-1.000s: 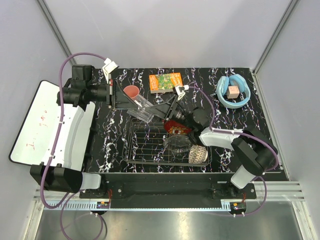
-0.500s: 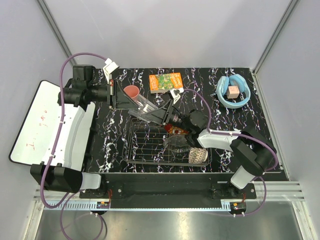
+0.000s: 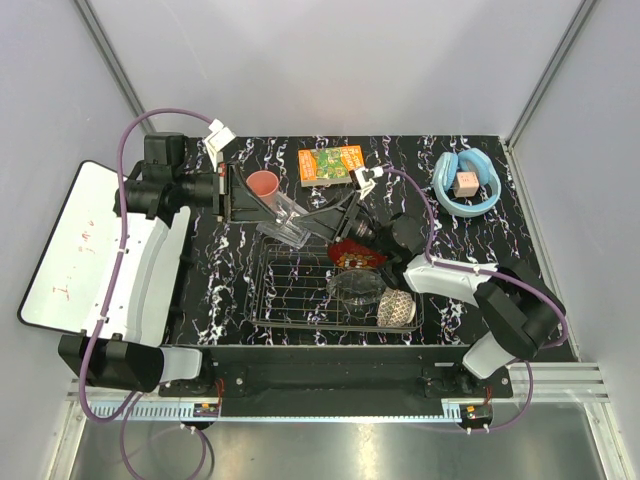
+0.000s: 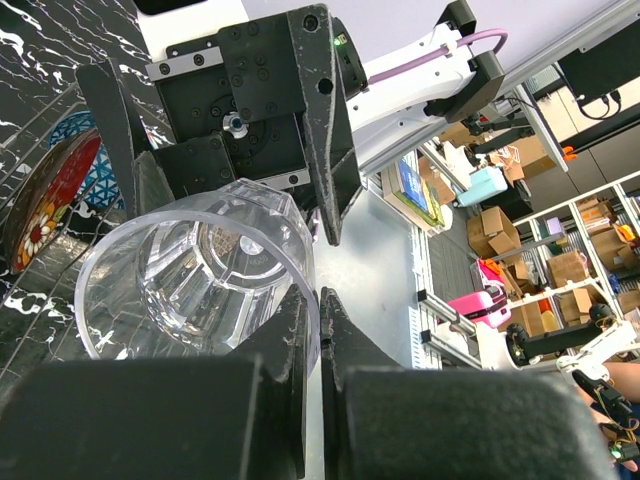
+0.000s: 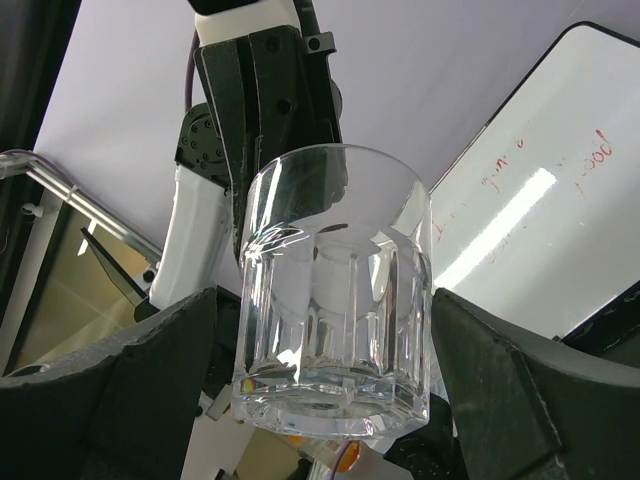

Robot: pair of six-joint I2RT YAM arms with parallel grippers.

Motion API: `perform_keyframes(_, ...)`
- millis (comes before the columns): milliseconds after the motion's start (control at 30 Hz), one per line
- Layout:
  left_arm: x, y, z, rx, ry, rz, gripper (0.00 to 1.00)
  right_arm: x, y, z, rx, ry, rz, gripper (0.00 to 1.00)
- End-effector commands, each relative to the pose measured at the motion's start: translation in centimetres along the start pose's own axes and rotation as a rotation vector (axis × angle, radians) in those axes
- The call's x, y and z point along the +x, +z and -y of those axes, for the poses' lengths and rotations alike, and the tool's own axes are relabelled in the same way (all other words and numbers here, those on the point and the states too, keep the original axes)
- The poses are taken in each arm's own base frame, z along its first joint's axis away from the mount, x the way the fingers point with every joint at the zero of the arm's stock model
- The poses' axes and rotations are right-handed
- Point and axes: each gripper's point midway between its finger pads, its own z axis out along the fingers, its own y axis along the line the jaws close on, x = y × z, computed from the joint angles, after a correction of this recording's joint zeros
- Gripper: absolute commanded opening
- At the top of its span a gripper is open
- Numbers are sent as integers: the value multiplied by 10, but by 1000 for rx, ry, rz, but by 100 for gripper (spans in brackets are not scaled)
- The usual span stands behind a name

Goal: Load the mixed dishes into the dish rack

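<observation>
My left gripper point(image 3: 268, 207) is shut on the rim wall of the clear glass tumbler point(image 3: 285, 220), held on its side above the table behind the dish rack point(image 3: 290, 292). In the left wrist view my fingers point(image 4: 298, 345) pinch the tumbler's wall point(image 4: 190, 270). My right gripper point(image 3: 325, 218) is open, its fingers on either side of the tumbler's base point(image 5: 335, 300) with gaps. The salmon-pink cup point(image 3: 262, 184) stands by the left gripper. In the rack are the red bowl point(image 3: 355, 253), glass bowl point(image 3: 355, 288) and beige patterned bowl point(image 3: 397, 308). A blue patterned bowl point(image 4: 88, 140) shows behind the red one.
An orange-green box point(image 3: 332, 163) lies at the back middle. Light-blue headphones point(image 3: 465, 183) lie at the back right. A whiteboard point(image 3: 80, 240) lies off the table's left edge. The rack's left half shows bare wires.
The right gripper swung left toward the tumbler, then back a little to the right. The left gripper still holds the tumbler in about the same place.
</observation>
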Motion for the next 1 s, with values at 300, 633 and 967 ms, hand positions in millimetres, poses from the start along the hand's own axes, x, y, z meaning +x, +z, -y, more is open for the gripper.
perform_keyframes(300, -3, -3, 35, 141, 99, -12, 0, 6, -6, -1, -10, 16, -24, 81)
perform_keyframes(633, -3, -6, 20, 94, 75, 8, 35, 5, -22, 2, 61, 12, 8, 17)
perform_keyframes(967, -15, -41, -42, -255, 135, 125, 99, -13, -30, 13, 364, -188, -175, 0)
